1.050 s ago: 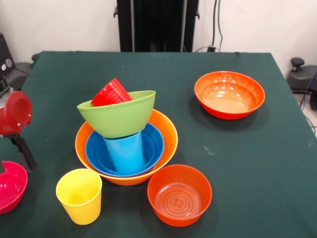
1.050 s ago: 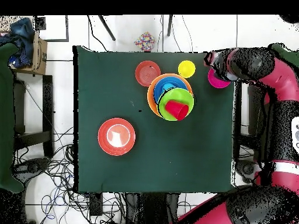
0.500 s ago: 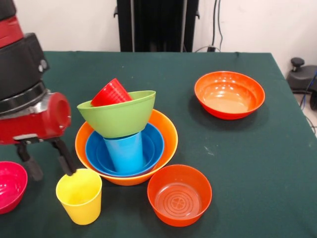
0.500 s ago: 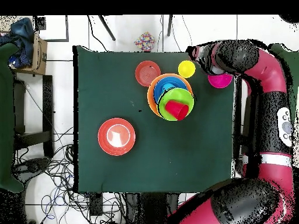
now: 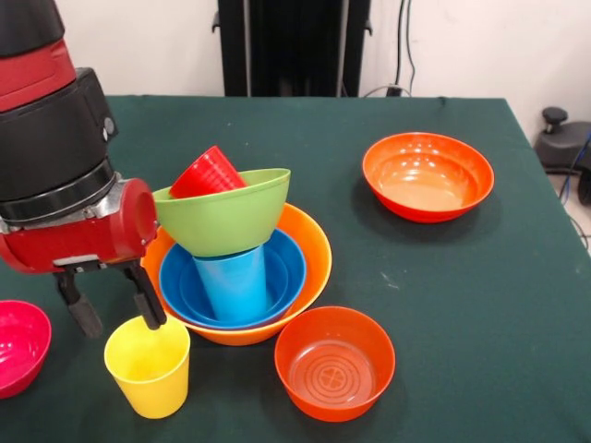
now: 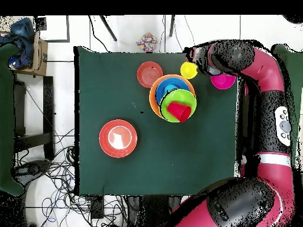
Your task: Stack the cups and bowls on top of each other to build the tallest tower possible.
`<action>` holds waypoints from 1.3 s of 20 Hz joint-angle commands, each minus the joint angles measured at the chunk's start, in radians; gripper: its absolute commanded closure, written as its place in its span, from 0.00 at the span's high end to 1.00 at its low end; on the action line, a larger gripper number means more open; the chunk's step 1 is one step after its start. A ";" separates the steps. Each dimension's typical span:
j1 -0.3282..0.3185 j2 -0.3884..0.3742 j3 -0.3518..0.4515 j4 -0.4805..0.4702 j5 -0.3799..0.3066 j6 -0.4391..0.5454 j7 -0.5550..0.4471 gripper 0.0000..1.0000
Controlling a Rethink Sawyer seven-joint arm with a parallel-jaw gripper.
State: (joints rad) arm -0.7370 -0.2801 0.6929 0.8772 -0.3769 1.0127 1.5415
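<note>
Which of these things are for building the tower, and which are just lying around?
For the tower: yellow cup, red cup, light blue cup, green bowl, blue bowl, big orange bowl, two red-orange bowls, pink bowl.

Just lying around: floor cables, cardboard box.

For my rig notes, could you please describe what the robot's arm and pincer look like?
The arm is glossy red with black joint sections, thick and rounded. Its wrist ends in a black cylinder over a red housing with a silver ring. The pincer has two thin black fingers.
</note>
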 commanded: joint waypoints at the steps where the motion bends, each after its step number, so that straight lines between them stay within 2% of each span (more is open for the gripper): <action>1: 0.028 0.039 -0.087 0.002 -0.050 0.024 -0.024 1.00; 26: 0.047 0.081 -0.118 -0.033 -0.059 -0.023 -0.053 1.00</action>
State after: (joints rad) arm -0.7358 -0.2510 0.6264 0.8676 -0.3771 1.0127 1.5415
